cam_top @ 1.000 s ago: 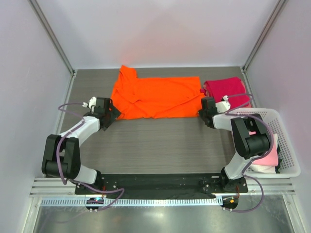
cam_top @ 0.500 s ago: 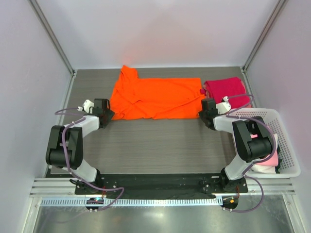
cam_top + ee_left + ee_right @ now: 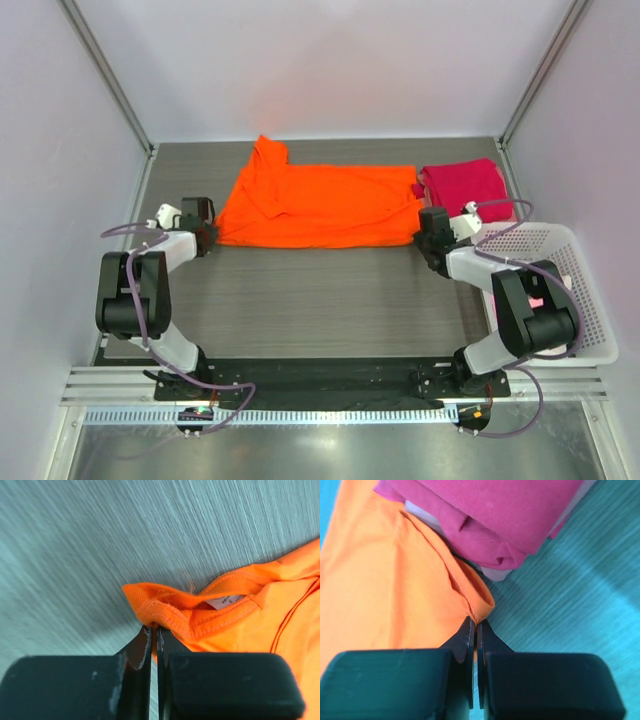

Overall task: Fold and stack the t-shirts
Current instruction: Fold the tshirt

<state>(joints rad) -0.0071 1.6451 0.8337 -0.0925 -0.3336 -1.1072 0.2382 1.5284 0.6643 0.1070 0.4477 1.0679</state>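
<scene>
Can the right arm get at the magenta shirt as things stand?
Probably not yet. The magenta shirt lies uncovered right beside the right gripper, but that gripper is shut on a corner of the orange shirt and would have to let go first.

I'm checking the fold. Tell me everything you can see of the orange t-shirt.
The orange t-shirt is soft, plain cloth, folded into a long band lying flat across the table, one sleeve poking out far left. A white label shows inside the collar. The left fingers pinch the collar edge, the right fingers a hem corner; a folded magenta shirt touches its right end.
</scene>
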